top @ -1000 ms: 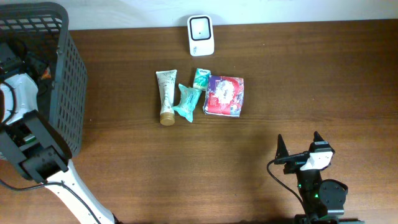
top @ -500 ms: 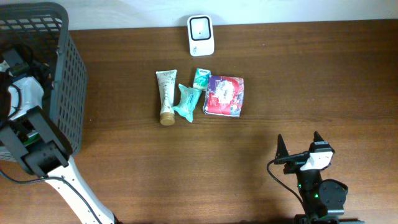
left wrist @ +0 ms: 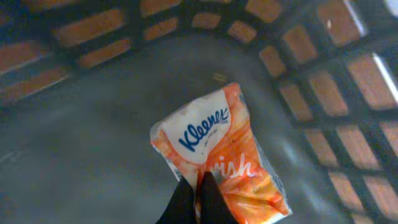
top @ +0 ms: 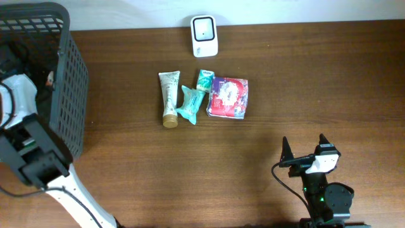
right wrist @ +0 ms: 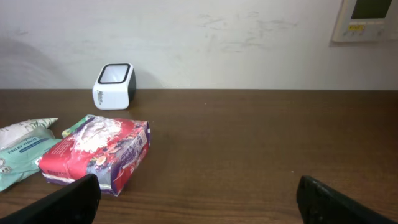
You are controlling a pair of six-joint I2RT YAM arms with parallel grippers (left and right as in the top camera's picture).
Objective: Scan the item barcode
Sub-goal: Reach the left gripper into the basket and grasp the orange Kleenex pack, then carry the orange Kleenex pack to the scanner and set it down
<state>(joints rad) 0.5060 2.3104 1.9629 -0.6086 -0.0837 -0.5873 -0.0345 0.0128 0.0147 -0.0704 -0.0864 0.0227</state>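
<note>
The jaws of the left gripper (left wrist: 199, 193) are seen pressed shut, having closed within the last second. Their dark tips are laid over the crinkled orange-and-white Kleenex pack (left wrist: 217, 155), its film pinched between them. The soft plastic pack is held above the smooth grey floor of the lattice-walled basket (top: 69, 95). The jaws of the right gripper (right wrist: 199, 202) are held wide above the wood-grained bench (top: 316, 82), unmoved. The rounded white scanner (top: 204, 35) is placed at the far edge.
</note>
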